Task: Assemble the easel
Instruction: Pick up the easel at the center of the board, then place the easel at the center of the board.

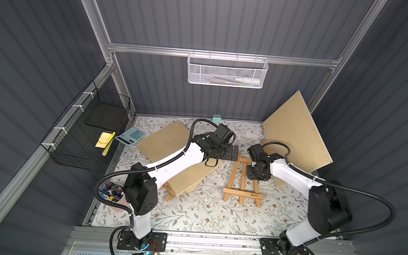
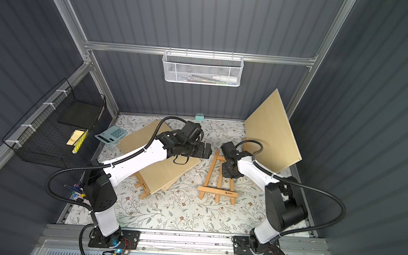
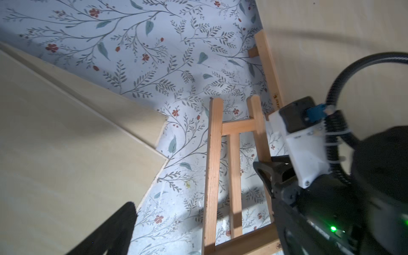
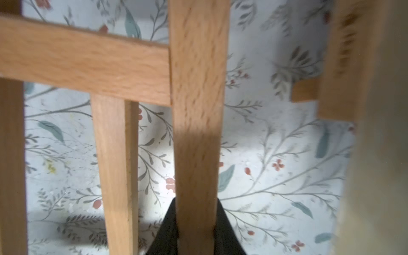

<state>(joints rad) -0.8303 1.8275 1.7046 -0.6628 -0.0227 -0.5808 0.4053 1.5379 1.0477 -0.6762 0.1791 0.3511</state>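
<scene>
**Easel flat on the floral surface, right tool clamped on a rail**

In both top views the easel lies flat, right of centre, its ledge bar nearest the arm bases. Dark ribbed walls and an aluminium frame box the place in. A white mesh basket hangs on the back rail and a black wire basket on the left wall. Down on the surface: a calculator, flat boards, a pen cup, and one board leaning on the right wall. The left tool hovers beside the easel's top end, wide, nothing in it. The right tool's fingertips are hidden under its own wrist. A second easel shows only its foot from under the flat boards. What's in the white basket is hard to make out.

Left wrist view now: the easel runs off the picture's edge and the right arm covers one of its rails. Both fingers of the left tool show. Another wooden frame peeks from under the leaning board.

Right wrist view, close and blurred: two dark fingers pinch one easel rail from both sides. Both ends of the rail are cut off.
</scene>
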